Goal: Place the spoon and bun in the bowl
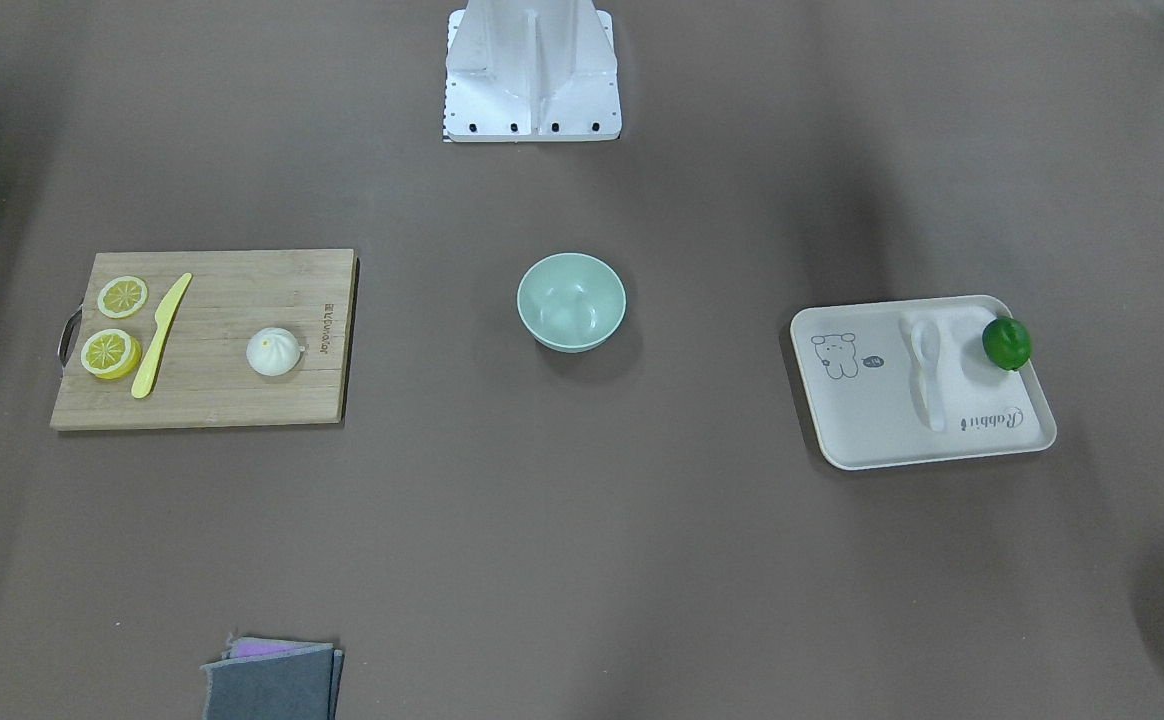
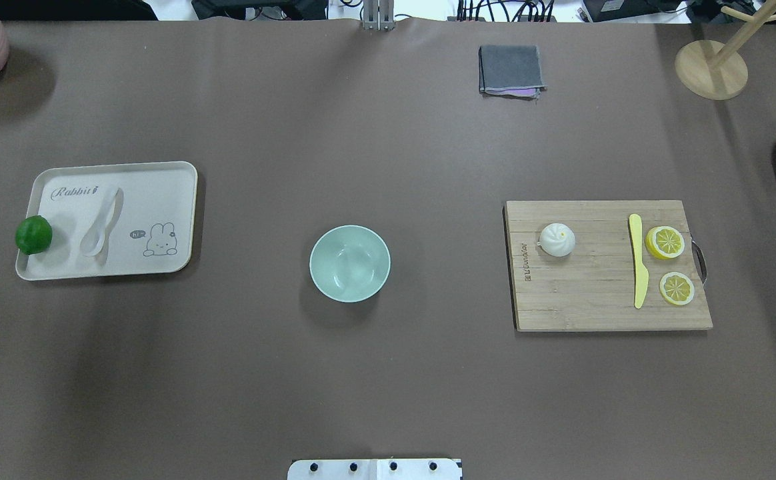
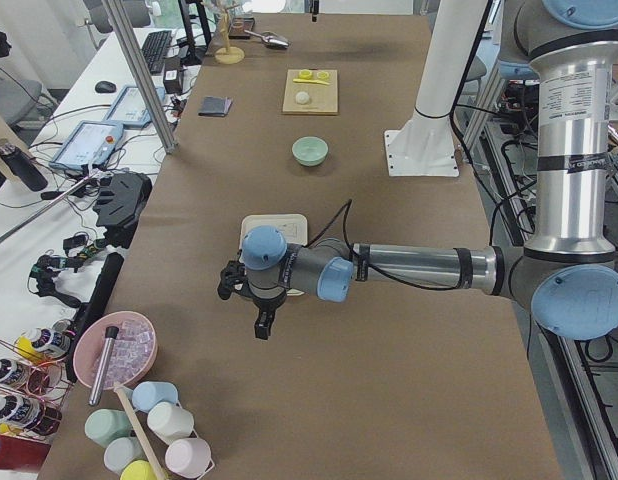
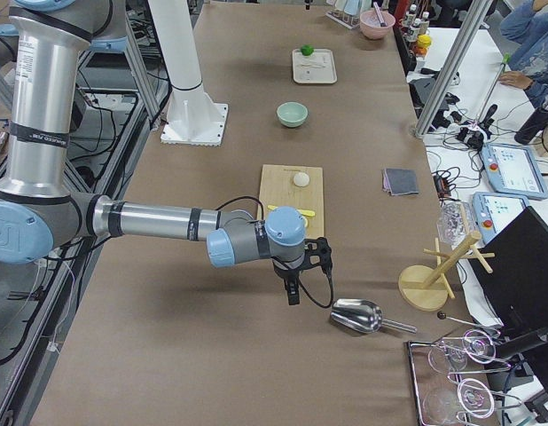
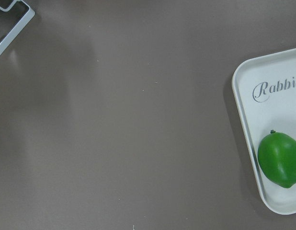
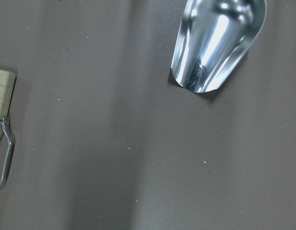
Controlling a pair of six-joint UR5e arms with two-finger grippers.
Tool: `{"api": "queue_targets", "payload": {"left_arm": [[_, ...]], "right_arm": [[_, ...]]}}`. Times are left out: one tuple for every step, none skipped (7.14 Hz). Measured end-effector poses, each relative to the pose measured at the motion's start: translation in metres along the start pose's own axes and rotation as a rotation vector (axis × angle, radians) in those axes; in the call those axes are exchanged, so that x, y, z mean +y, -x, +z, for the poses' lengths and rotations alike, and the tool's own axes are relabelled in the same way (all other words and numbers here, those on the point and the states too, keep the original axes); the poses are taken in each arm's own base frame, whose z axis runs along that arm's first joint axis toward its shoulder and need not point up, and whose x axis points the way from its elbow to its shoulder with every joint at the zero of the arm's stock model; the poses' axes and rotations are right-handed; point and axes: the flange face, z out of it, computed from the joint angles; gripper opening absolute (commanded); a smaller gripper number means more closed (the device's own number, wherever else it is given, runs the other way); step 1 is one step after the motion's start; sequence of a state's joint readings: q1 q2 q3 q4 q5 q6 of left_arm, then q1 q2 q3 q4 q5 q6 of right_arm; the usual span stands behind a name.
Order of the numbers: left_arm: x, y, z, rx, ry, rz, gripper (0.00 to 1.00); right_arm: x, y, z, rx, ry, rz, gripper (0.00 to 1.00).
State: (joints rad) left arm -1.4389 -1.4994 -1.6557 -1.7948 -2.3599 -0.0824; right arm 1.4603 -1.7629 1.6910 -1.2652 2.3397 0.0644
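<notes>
1 spoon [image 1: 927,372], 1 bun [image 1: 274,351], 1 bowl [image 1: 571,305].

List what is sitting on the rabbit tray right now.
On the tray lie the spoon and a lime at one end. Nothing else shows; the tray surface directly beneath those two is covered.

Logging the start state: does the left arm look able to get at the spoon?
Probably yes. The spoon lies uncovered on the tray, apart from the lime, and the left end effector hangs just beyond the tray's lime end, with nothing between.
</notes>
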Motion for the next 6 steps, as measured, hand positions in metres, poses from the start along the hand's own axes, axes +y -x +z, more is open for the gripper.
{"api": "queue_targets", "payload": {"left_arm": [[-0.0003,-0.0007,-0.0006,0.001,-0.002,0.002,0.99],[-0.0003,-0.0008,-0.0004,0.004,-0.001,0.001,0.99],[-0.0008,-0.0011,-0.0003,0.007,-0.001,0.001,0.99],[-0.0020,-0.0014,-0.0005,0.007,-0.002,0.002,0.99],[-0.0032,-0.0015,-0.0005,0.007,-0.003,0.004,0.99],[-0.0047,-0.0028,-0.0014,0.008,-0.009,0.013,0.99]], "right_arm": [[-0.0013,0.0018,-0.0017,-0.001,-0.004,-0.004,1.00],[-0.0019,0.0025,-0.0024,-0.001,-0.005,-0.004,1.00],[-0.0022,0.0030,-0.0028,-0.002,-0.006,-0.003,1.00],[-0.0022,0.0034,-0.0029,-0.004,-0.006,-0.001,1.00],[-0.0026,0.0037,-0.0028,-0.009,-0.006,0.002,1.00],[-0.0036,0.0050,-0.0032,-0.015,-0.006,0.000,1.00]]}}
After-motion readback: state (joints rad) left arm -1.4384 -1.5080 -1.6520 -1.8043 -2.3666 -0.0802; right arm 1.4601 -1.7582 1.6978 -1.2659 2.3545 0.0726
